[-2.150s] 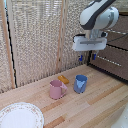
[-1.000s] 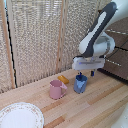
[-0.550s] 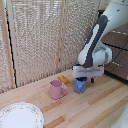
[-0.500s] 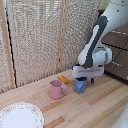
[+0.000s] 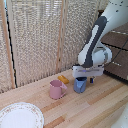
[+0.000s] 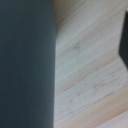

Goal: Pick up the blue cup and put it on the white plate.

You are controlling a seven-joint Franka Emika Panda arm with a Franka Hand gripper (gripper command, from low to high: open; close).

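My gripper (image 5: 85, 80) is down at the cup (image 5: 80, 85), fingers about its rim; they have not yet closed. Seat one finger inside the wall, squeeze squarely, then lift straight before travelling toward the plate (image 5: 20, 116), well apart.

Blue cup (image 5: 80, 85), pink mug (image 5: 56, 89), white plate (image 5: 20, 116) with faint patterned rim.

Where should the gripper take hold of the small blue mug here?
Probably on the rim wall of the small blue mug, coming straight down from above: it stands upright with its mouth open upward, and the gripper hangs directly over it. Its handle is not clearly visible.
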